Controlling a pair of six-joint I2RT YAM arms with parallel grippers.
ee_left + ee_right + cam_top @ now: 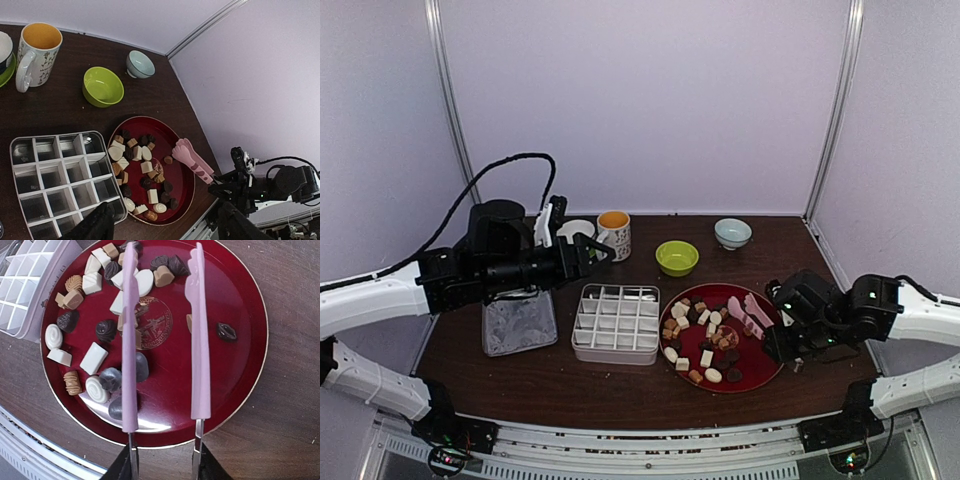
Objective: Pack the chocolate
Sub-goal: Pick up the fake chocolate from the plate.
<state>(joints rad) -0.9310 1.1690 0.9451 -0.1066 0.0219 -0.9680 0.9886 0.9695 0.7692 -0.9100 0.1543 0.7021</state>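
In the right wrist view the pink tongs (129, 340) lie across the red plate (240, 385) and cover part of the chocolate (93, 358). A tan piece near the plate's middle shows only as a sliver beside one arm (its shape cannot be told), and dark pieces toward the plate's near rim sit half hidden behind the other arm. The right fingers (120, 470) at that rim are cut off by the bottom edge. The divided tray (20, 280) beside the plate is cut by the top corner. In the left wrist view the left fingers (94, 226) are dark blurs below the plate, clipped by the frame.
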